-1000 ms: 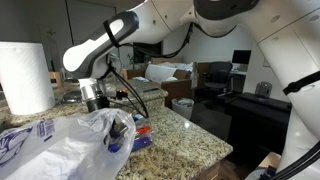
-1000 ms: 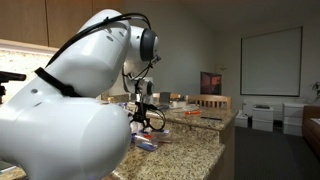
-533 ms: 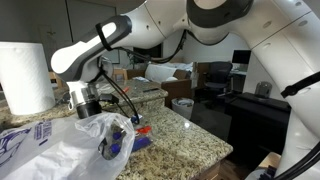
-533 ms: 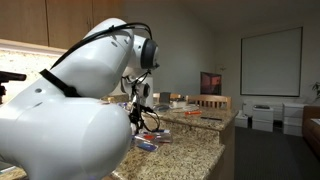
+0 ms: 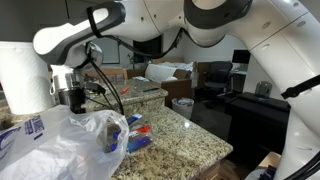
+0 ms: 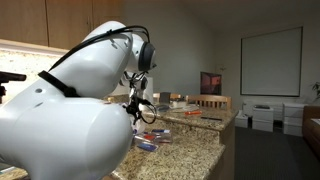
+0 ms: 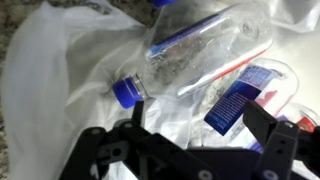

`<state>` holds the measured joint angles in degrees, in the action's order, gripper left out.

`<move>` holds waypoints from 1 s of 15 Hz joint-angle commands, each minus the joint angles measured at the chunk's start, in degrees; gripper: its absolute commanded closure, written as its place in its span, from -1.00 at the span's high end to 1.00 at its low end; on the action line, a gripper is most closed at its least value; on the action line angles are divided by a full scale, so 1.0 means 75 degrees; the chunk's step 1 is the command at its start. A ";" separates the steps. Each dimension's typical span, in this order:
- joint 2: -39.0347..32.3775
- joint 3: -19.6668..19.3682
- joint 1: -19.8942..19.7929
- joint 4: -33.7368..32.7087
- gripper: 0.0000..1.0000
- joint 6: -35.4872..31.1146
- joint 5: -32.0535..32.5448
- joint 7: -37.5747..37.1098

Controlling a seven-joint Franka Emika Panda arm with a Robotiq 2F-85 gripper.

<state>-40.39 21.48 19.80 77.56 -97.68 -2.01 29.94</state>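
My gripper (image 5: pixel 76 99) hangs over a crumpled white plastic bag (image 5: pixel 55 148) on a granite counter (image 5: pixel 185 140); it also shows in an exterior view (image 6: pixel 133 108). In the wrist view the gripper (image 7: pixel 195 140) is open and empty, its dark fingers spread above the bag (image 7: pixel 60 90). A clear plastic bottle (image 7: pixel 205 50) with a blue cap (image 7: pixel 128 92) lies on the bag beyond the fingers. A second clear bottle, with a blue label (image 7: pixel 243 97), lies beside the bottle, near the right finger. Nothing is between the fingers.
A large paper towel roll (image 5: pixel 25 75) stands at the counter's back, close to the arm. Clear plastic bottles with blue and red labels (image 5: pixel 140 135) lie by the bag's mouth. Boxes and clutter (image 5: pixel 165 80) sit behind the counter. The counter edge (image 5: pixel 215 160) drops off toward the room.
The gripper has moved away from the bag's mouth toward the paper towel roll and risen a little. The bag and bottles have stayed on the counter.
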 commanded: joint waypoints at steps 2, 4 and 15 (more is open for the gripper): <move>0.1219 0.0041 -0.0674 0.1335 1.00 -0.0712 -0.0401 0.0085; 0.1371 -0.0027 -0.0816 0.1485 1.00 -0.0568 -0.0534 0.0294; 0.2008 -0.0395 -0.1145 0.3300 1.00 -0.0241 -0.0337 0.1354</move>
<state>-27.79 18.95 11.31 97.04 -98.51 -5.53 37.16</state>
